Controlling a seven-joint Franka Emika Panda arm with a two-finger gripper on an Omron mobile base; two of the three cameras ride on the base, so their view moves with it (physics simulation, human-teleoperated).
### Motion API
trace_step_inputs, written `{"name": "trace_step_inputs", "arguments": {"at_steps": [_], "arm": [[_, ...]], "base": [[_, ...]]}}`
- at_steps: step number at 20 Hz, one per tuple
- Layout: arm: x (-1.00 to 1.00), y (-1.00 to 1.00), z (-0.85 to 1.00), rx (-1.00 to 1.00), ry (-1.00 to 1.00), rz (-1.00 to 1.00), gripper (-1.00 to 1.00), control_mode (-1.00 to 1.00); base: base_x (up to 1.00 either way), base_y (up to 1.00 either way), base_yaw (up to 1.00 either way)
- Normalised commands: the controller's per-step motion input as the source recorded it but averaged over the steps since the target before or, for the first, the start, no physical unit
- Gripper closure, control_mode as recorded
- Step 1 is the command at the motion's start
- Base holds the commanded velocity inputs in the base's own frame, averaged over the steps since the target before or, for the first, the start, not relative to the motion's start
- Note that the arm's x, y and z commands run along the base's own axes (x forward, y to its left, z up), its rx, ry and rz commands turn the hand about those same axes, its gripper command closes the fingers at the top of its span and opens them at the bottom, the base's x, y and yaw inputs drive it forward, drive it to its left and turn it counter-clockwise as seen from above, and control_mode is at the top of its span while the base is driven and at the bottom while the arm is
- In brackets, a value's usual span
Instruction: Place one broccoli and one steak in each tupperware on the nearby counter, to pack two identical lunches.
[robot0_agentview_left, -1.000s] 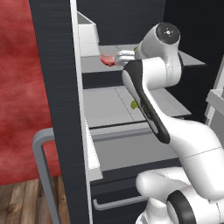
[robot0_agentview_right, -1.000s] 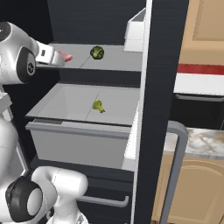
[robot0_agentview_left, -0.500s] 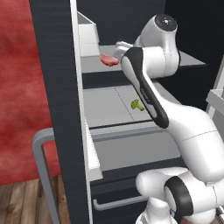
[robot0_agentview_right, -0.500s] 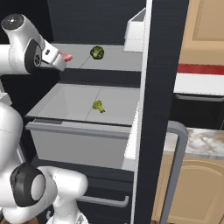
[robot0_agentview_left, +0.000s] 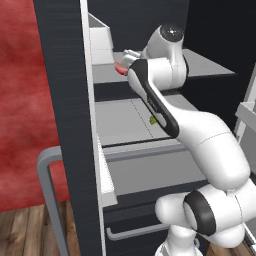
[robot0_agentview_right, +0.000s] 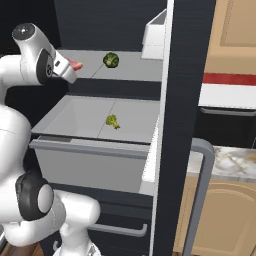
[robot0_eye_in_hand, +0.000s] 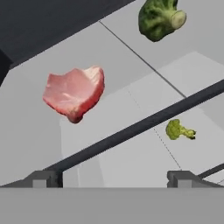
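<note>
While the end effector (robot0_eye_in_hand: 112, 177) hangs spread and empty, a soft, slippery-looking steak (robot0_eye_in_hand: 75, 92) lies just ahead, best pinched across its thick middle.

Bare grey upper fridge shelf (robot0_eye_in_hand: 35, 144) lies open around the pink raw steak (robot0_eye_in_hand: 75, 92); dark green broccoli head (robot0_eye_in_hand: 158, 17) well apart; dark shelf-front bar (robot0_eye_in_hand: 144, 123) crosses below steak.
</note>
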Motion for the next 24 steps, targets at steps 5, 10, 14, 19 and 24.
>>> {"name": "trace_step_inputs", "arguments": {"at_steps": [5,10,14,19,24], "arm": [[0.44,0.18,0.01,0.0,0.03,-0.09,-1.0,-1.0],[0.45,0.16,0.0,0.0,0.08,-0.08,-1.0,-1.0],[0.41,0.14,0.0,0.0,0.1,-0.08,-1.0,-1.0],[0.36,0.08,0.0,0.02,0.08,-0.09,-1.0,-1.0],[0.36,0.0,0.0,0.06,0.01,-0.1,-1.0,-1.0]], "base": [[0.0,0.0,0.0],[0.0,0.0,0.0],[0.0,0.0,0.0],[0.0,0.0,0.0],[0.0,0.0,0.0]]}}
